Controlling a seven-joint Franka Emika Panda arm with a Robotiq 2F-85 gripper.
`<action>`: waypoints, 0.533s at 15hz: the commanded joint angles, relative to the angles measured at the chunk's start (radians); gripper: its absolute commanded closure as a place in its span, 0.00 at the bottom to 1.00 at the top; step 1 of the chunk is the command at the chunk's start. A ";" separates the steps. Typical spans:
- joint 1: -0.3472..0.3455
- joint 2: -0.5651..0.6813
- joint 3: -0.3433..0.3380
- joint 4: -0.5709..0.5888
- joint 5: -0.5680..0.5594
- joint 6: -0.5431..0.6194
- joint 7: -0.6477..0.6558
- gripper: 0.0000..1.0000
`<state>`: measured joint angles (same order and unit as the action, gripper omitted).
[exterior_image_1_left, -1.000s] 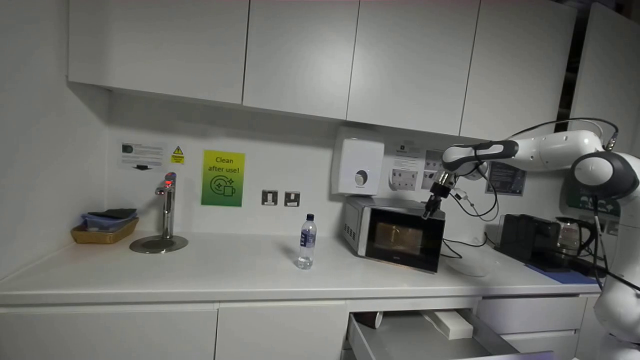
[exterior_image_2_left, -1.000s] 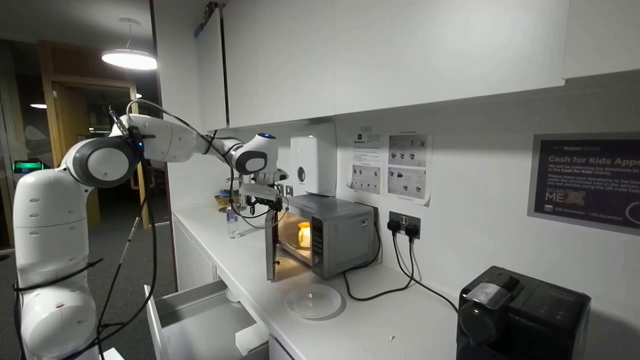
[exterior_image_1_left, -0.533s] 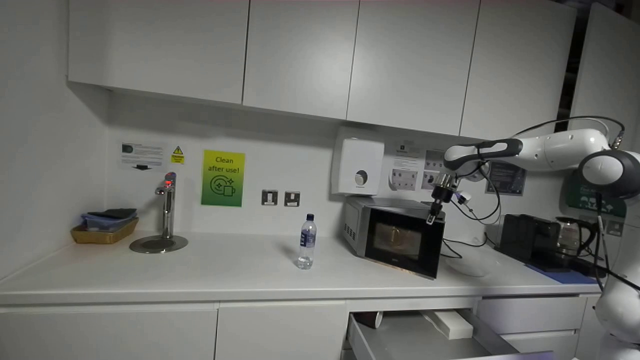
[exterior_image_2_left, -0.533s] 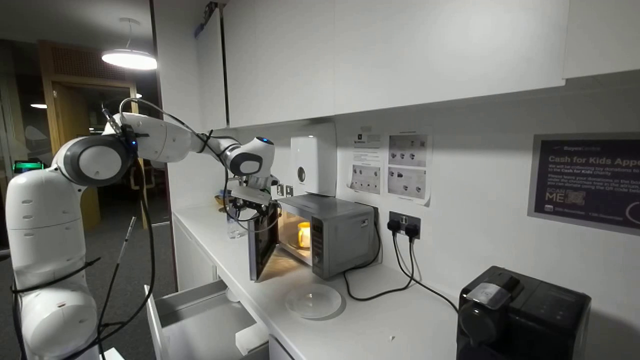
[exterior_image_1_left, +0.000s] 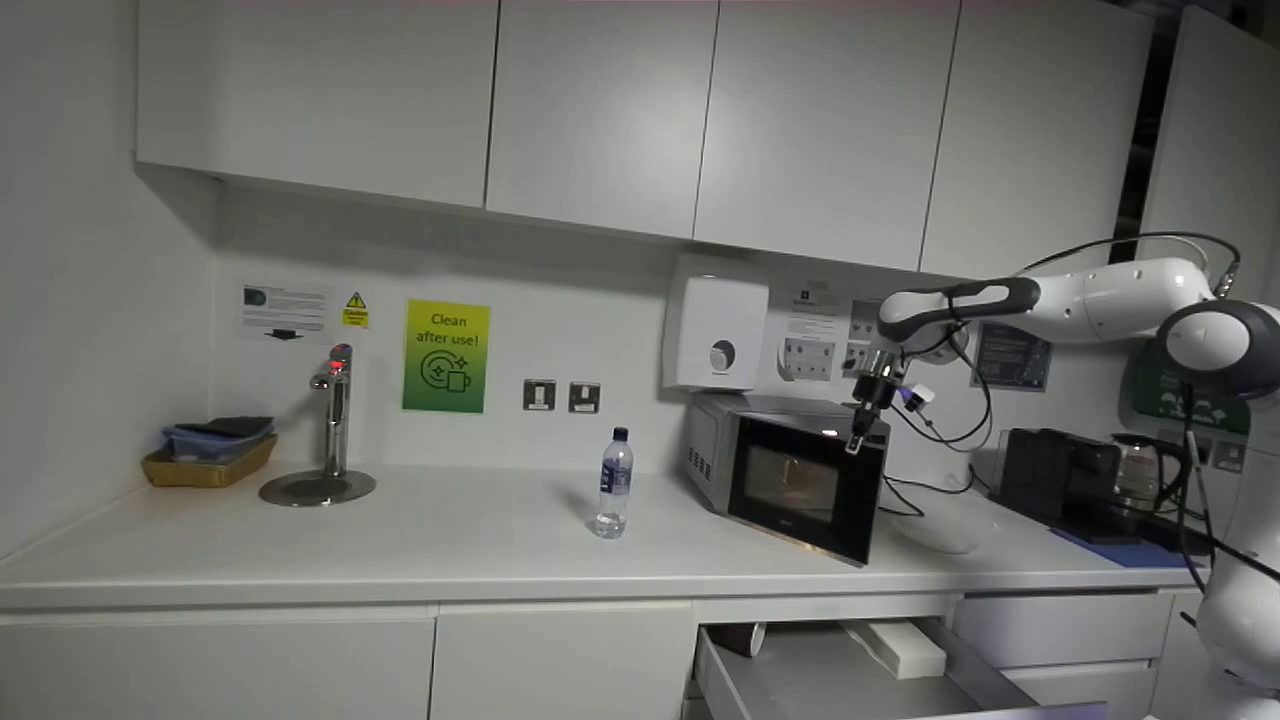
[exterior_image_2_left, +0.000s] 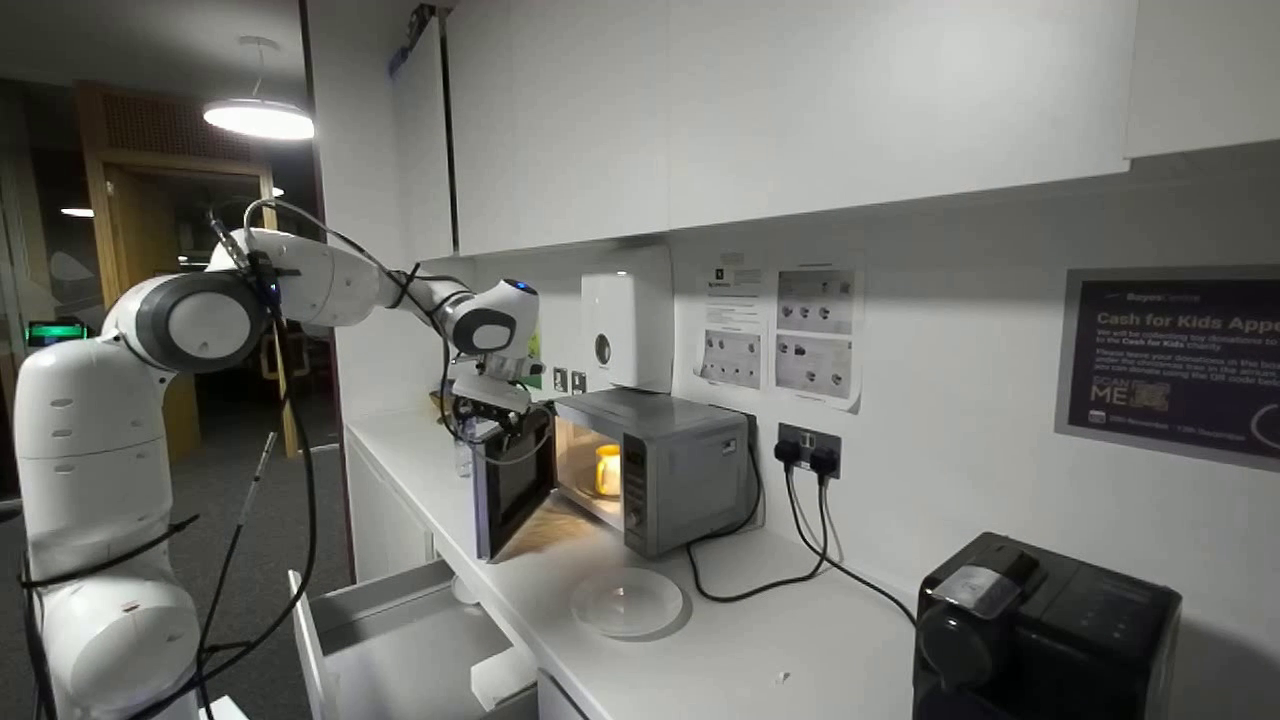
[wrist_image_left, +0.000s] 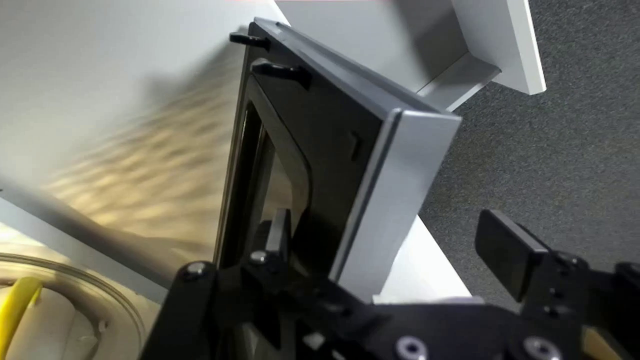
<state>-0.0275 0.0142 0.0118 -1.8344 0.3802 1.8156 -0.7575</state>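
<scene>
Grey-edged microwave door (wrist_image_left: 335, 160), ajar, straddled by the gripper (wrist_image_left: 384, 225), jaws wide apart; I'd judge it stiff, slick, light to swing, best held by its free edge (wrist_image_left: 395, 200).

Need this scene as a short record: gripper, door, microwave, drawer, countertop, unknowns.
gripper: open; microwave door shows between its fingers in the wrist view, with a visible gap on the outer side
door: partway open
microwave: lit inside; partly yellow mug within
drawer: pulled open; white box-like item and dark cup in it
countertop: upright bottle, plate, tap, black coffee machine
unknowns: whether the finger on the door's inner side touches it
</scene>
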 joint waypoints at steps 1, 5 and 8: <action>0.017 -0.011 0.002 0.014 0.030 -0.024 -0.032 0.00; 0.040 -0.009 0.015 0.024 0.026 -0.039 -0.029 0.00; 0.054 -0.003 0.029 0.033 0.023 -0.038 -0.027 0.00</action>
<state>0.0175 0.0137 0.0354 -1.8264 0.3811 1.8151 -0.7584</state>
